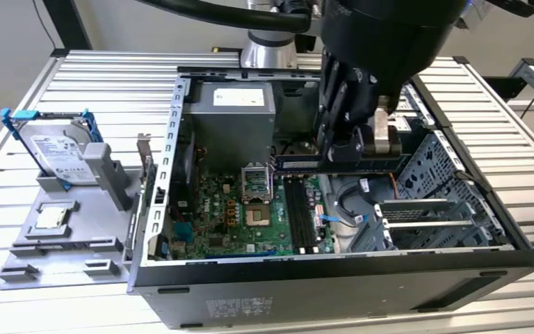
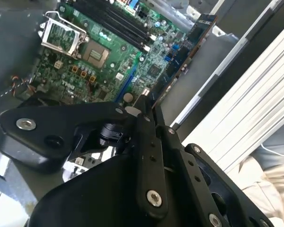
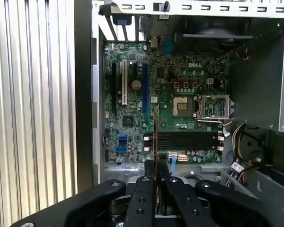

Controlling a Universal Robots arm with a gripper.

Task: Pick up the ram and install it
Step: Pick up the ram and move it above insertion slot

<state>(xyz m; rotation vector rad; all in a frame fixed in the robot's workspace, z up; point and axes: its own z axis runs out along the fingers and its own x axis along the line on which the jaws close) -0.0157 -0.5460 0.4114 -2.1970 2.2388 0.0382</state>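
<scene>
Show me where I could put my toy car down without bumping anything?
The slatted table is bare behind the hard drive, and again at the exterior view's right of the case. In front of the tray there's a little strip too. Inside the case is crowded: the gripper holds the ram over the motherboard.

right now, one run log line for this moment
gripper: shut on ram | ram: held above motherboard inside open computer case | memory slots: empty, ram not seated
</scene>
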